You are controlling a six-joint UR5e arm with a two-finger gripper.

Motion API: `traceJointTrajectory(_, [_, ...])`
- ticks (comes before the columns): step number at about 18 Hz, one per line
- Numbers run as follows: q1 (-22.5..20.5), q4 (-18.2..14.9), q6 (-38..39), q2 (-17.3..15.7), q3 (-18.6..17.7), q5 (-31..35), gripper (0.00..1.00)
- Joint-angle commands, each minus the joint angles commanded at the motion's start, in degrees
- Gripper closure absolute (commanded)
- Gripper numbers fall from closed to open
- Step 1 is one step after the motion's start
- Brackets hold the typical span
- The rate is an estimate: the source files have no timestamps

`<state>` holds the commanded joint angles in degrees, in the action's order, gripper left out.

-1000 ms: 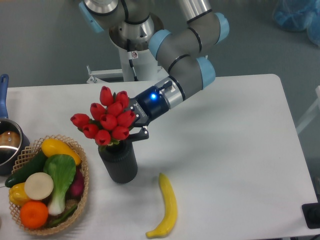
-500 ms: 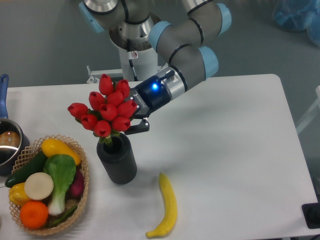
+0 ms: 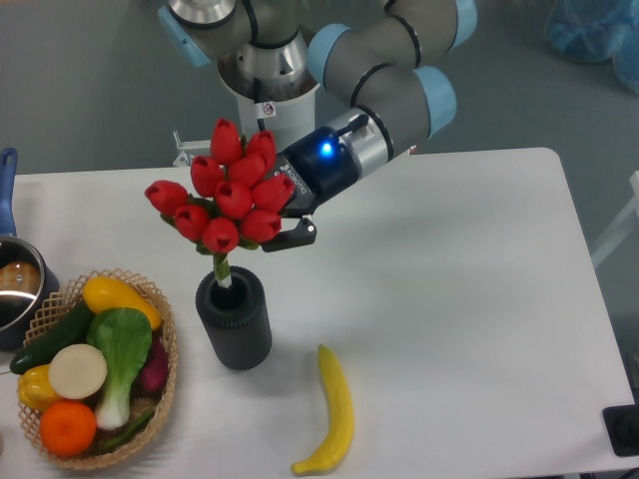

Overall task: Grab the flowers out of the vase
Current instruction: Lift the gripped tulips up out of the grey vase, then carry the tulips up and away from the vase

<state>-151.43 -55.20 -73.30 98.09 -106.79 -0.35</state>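
Observation:
The flowers, a tight bunch of red tulip buds, hang above the vase, a short dark ribbed cylinder standing upright on the white table. Only the thin stem ends still reach into the vase's mouth. My gripper comes in from the right and is shut on the flowers, its fingers mostly hidden behind the buds. One dark finger shows below the bunch.
A wicker basket of toy vegetables and fruit sits at the front left. A yellow banana lies right of the vase. A metal pot with a blue handle stands at the left edge. The robot base is behind.
The gripper has lifted the flowers up and slightly right; the bunch rose from the vase's mouth so that the stems now show. The vase stayed in place.

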Motion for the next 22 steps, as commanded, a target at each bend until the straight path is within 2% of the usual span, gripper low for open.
traceJointTrajectory(7, [-3.6,-0.09,1.75,-0.09,0.88,-0.97,0.6])
traceJointTrajectory(11, [-4.13,-0.09,3.69,-0.88,0.97,-0.35,0.6])
traceJointTrajectory(16, [-5.89,0.44,3.61,-0.09,1.32,0.09,0.6])
traceJointTrajectory(20, [-7.38,2.54,3.08,2.28,2.73,7.19,0.6])
traceJointTrajectory(22, [-7.74,3.16,2.47,3.25,3.25,8.08,0.6])
